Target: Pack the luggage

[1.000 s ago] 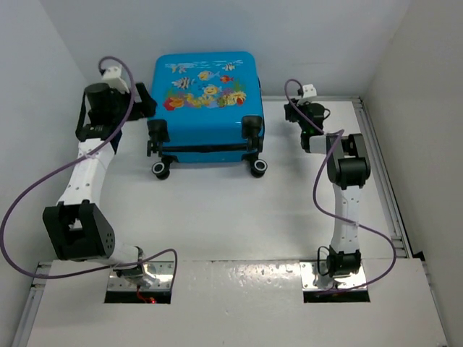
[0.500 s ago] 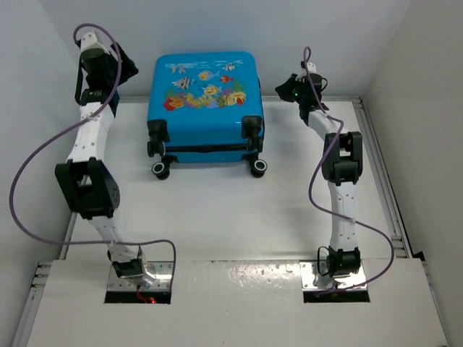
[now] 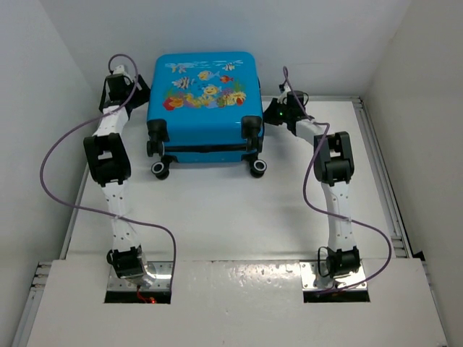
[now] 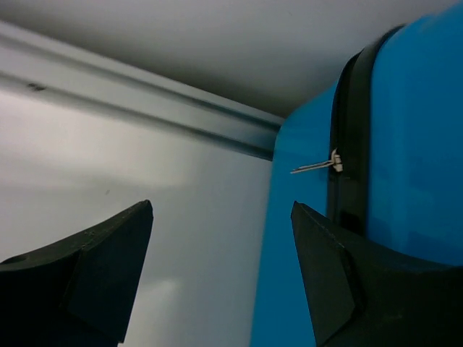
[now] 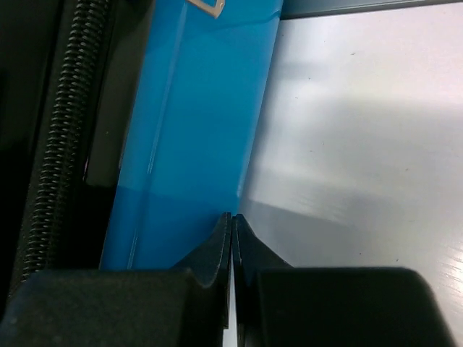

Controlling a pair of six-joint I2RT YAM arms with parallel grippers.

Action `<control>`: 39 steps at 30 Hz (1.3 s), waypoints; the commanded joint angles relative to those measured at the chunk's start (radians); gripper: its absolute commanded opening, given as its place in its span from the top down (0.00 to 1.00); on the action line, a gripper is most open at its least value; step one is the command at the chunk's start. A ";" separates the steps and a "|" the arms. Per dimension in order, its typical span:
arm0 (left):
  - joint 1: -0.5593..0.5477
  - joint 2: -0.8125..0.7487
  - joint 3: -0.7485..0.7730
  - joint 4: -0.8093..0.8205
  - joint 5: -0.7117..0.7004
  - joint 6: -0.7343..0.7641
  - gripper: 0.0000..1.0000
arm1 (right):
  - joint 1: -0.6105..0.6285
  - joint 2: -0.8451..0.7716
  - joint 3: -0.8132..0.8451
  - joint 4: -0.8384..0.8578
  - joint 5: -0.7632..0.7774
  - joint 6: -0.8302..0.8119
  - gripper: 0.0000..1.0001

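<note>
the blue fish-print luggage (image 3: 206,101) lay closed at the far middle of the white table (image 3: 217,217), printed shell up and black wheels (image 3: 160,169) facing the arm bases. its black zipper trim ran along the side, a small metal zipper pull (image 4: 318,166) sticking out on the left flank. the left gripper (image 4: 221,217) hung just beside that flank, jaws spread wide and empty. at the opposite flank, the right gripper (image 5: 231,224) sat low over the table, fingers pressed together with nothing between them.
</note>
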 commanded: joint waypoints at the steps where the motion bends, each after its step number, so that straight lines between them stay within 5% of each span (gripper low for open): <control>1: -0.013 0.065 0.063 0.108 0.200 0.043 0.18 | 0.057 -0.011 -0.017 0.082 -0.127 0.005 1.00; 8: -0.107 0.053 -0.095 0.210 0.519 0.144 0.21 | 0.137 -0.203 -0.324 0.261 -0.282 -0.114 1.00; 13: -0.176 -0.015 -0.160 0.211 0.563 0.242 0.18 | 0.223 -0.359 -0.526 0.390 -0.373 -0.224 1.00; 21: -0.252 0.134 0.101 0.197 0.634 0.167 0.14 | 0.321 -0.534 -0.778 0.585 -0.433 -0.310 1.00; 27: -0.317 0.065 -0.049 0.219 0.703 0.158 0.07 | 0.402 -0.615 -0.905 0.711 -0.489 -0.440 1.00; 32: -0.355 0.014 -0.097 0.271 0.536 0.134 0.01 | 0.502 -0.649 -1.034 0.833 -0.462 -0.652 1.00; 39: -0.242 -0.074 -0.008 0.352 -0.037 0.058 0.01 | 0.591 -0.573 -1.030 1.110 -0.276 -0.694 1.00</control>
